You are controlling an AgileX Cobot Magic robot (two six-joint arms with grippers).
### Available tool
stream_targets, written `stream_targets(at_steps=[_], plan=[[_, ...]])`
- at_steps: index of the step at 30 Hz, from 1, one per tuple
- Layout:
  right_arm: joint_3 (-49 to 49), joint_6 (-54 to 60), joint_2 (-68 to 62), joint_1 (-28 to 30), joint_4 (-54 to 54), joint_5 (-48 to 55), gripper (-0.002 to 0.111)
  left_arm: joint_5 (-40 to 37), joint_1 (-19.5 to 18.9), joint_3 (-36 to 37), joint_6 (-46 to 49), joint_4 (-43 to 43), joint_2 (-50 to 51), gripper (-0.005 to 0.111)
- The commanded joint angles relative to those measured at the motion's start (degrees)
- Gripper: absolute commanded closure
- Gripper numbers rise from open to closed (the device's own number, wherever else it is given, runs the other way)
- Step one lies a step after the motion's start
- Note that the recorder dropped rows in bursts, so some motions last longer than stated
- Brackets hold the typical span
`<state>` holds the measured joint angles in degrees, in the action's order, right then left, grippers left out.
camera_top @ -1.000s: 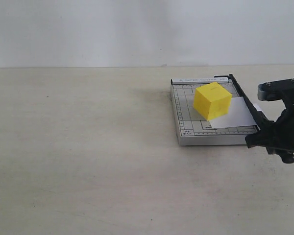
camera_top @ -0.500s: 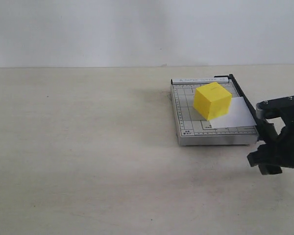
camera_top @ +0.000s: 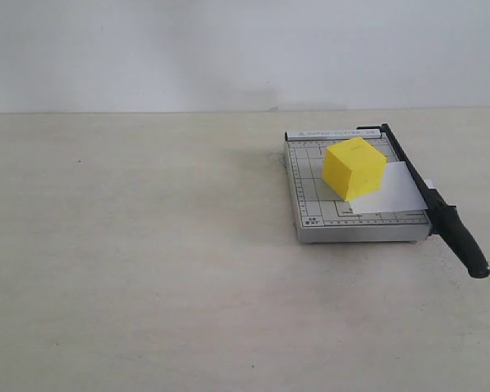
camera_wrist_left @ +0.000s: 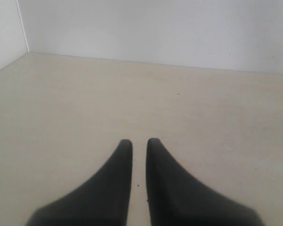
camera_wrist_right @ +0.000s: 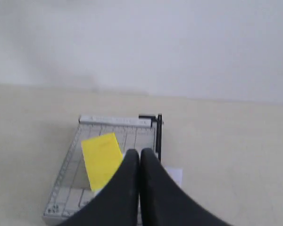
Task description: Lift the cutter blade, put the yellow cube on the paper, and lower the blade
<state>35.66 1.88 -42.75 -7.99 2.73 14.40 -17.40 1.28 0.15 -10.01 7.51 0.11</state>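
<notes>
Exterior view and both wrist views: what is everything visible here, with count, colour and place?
table: one, beige, under everything
wall: one, white, behind the table
cutter base: one, grey with a grid, on the table, right of centre
cutter blade: one, black, down along the base's right edge, handle jutting forward
paper: one, white, on the base, reaching under the blade
cube: one, yellow, on the base, seemingly on the paper's left end
left gripper: one, black, shut, over bare table
right gripper: one, black, shut, facing the cutter
</notes>
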Motion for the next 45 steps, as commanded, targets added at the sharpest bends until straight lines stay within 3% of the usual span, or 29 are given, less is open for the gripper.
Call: stream_targets(at_steps=[1,12,26,32,42,45], plan=[[-6.9,1.9,14.8,0.0,1.8,-1.6,0.108,0.9,0.1,-0.1,-0.2,-0.7,-0.1,0.096],[-12.3,1.5,42.7,0.0,2.6,8.6,0.108,0.9,0.1,-0.1,-0.1,-0.7,-0.1,0.096],[-12.0,1.5,42.7,0.0,2.9,8.0,0.108,0.9,0.1,-0.1,-0.1,-0.7,-0.1,0.096],[-15.2,1.7,42.7,0.0,3.1,19.0,0.108,0.9,0.1,-0.1,-0.1,-0.7,-0.1,0.096],[-35.4,4.4,42.7,0.0,5.9,-4.6,0.108,0.9,0.0,-0.1,0.2,-0.7,-0.1,0.096],[-35.7,3.1,42.7,0.0,5.7,-4.3,0.108,0.9,0.0,-0.1,0.2,-0.7,-0.1,0.096]])
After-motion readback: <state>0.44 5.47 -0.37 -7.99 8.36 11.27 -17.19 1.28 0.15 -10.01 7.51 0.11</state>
